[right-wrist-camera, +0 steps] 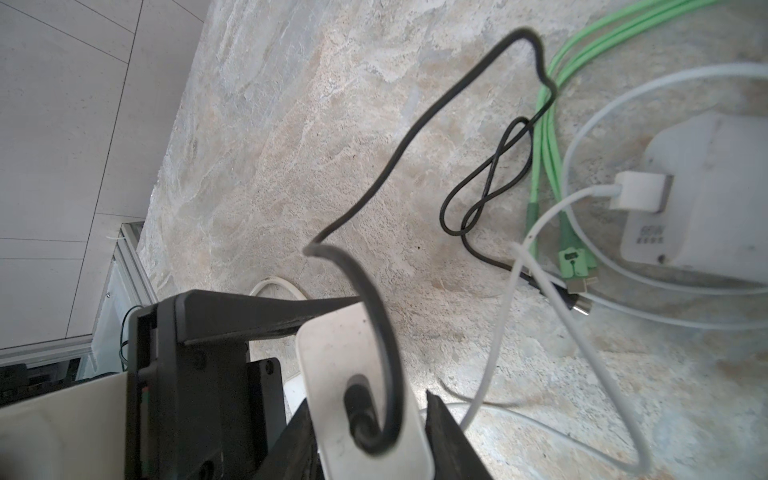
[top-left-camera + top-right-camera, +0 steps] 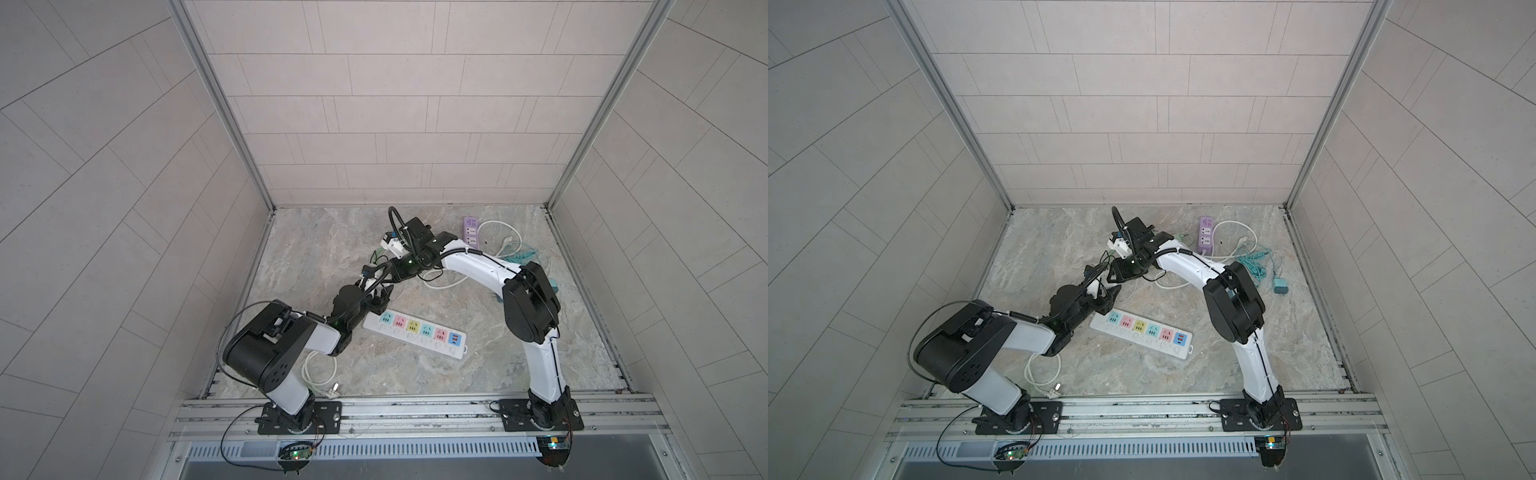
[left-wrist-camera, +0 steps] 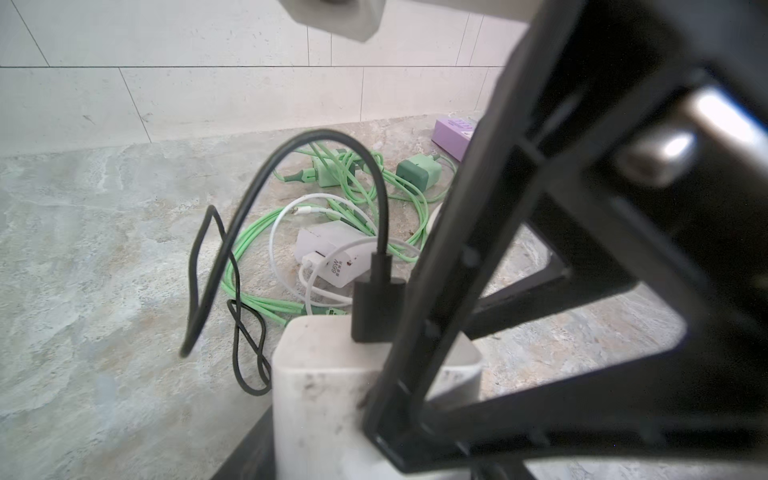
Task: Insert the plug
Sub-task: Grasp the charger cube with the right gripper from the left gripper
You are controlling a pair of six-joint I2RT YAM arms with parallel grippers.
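Step in hand: a transfer or re-grip of the plug above the table [image 2: 498, 365], ahead of insertion. The task's thing, a white adapter [image 3: 328, 395] with a black cable [image 3: 249, 199] running from its top, is held off the surface between the two arms, close to the far-left end of the white power strip [image 2: 415, 334], whose coloured sockets are all empty. The left gripper [image 2: 379, 298] is part-closed on the adapter's body and appears to carry it. The right gripper [image 1: 370, 436] has its jaws on either side of the adapter's cable end, very close to both flanks. Whether they are pressing on it cannot be told. The prongs are hidden in every view, so their orientation is unconfirmed. In my judgement, the next move needs one firm, square hold with the other arm released. The prongs must then be turned down over a chosen socket and lowered straight, with the trailing cable kept clear of the loose green cables [image 3: 249, 253] nearby.
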